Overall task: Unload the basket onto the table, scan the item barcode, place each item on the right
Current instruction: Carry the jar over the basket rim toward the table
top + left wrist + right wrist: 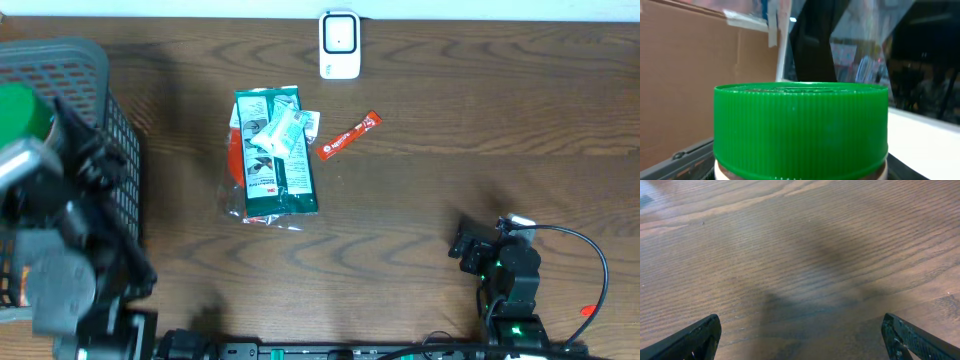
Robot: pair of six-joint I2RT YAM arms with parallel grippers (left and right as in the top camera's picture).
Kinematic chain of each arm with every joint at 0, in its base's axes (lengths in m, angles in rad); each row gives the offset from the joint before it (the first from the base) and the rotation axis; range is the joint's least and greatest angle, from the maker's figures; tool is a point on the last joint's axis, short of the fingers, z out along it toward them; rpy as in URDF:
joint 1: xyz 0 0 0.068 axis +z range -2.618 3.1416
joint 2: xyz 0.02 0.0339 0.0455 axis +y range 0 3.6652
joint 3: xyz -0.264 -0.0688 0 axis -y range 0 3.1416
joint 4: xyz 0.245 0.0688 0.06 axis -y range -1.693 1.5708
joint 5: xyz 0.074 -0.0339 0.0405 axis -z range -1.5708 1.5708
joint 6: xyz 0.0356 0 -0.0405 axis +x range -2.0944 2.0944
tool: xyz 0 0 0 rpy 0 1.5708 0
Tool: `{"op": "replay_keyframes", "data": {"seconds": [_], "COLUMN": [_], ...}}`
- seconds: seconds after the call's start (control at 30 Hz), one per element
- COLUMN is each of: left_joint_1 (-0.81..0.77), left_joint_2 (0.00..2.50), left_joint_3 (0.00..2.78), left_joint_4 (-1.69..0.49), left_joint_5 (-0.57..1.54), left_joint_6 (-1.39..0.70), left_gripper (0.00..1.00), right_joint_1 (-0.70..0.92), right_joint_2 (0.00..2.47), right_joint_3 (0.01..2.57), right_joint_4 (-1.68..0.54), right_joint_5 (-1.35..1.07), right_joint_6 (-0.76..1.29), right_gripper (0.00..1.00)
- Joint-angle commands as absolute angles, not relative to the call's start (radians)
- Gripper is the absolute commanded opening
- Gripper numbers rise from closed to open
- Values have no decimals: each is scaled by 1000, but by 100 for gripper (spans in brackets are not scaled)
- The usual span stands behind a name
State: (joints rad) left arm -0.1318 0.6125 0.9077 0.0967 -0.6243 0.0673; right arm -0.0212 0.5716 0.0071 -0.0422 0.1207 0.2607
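The jar (800, 172) is up over the basket (95, 70) at the worktop's (450, 120) left edge, clamped between the left fingers (690, 157). Of these, only grey and dark slivers show at the lower corners of the left wrist view, flanking the jar. There the jar stands upright, its long axis running straight up the frame and its lid (800, 127) on top. The lid is bright green plastic, round, with fine vertical ribs on its side and a slightly flared lower rim. Below it only a thin pale and brownish strip of the body shows before the frame cuts it off. No label or barcode can be seen. From overhead the jar is a green blur against the blurred left arm (60, 250), so its heading there is unclear.

The scanner (339, 45), a white rounded block, sits at the far edge, well apart from the jar. Near mid-worktop lies a flat green packet (290, 185) in clear crinkled film. A small white tube (283, 130) lies on it and a thin red sachet (350, 135) just beside it.

The right fingers (695, 340) are spread wide over bare, dark, grained wood and hold nothing. Only their black tips enter the lower corners of that view.
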Motion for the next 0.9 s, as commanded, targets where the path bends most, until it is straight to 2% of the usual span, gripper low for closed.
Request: {"op": "replay_keyframes", "data": {"seconds": [0.0,0.17,0.3,0.5,0.57,0.63,0.87], "left_joint_1": [-104,-55,-56,-56,-56,-56,-56], "left_joint_2": [507,373,358,423,455,488,613], "left_joint_3": [864,789,786,786,786,786,786], "left_joint_4": [106,110,157,319,376,428,464], "left_joint_5": [-565,-469,-433,-434,-434,-434,-434], "left_joint_6": [47,46,23,25,25,25,25], "left_gripper": [17,17,17,17,25,28,24], "right_joint_1": [-19,-19,-19,-19,-19,-19,-19], "right_joint_2": [572,572,573,572,572,572,573], "right_joint_3": [6,6,6,6,6,6,6], "right_joint_4": [-45,-44,-41,-37,-37,-37,-27], "right_joint_5": [122,99,96,97,97,98,115], "right_joint_6": [277,277,277,277,277,277,276], "right_gripper": [99,99,99,99,99,99,99]}}
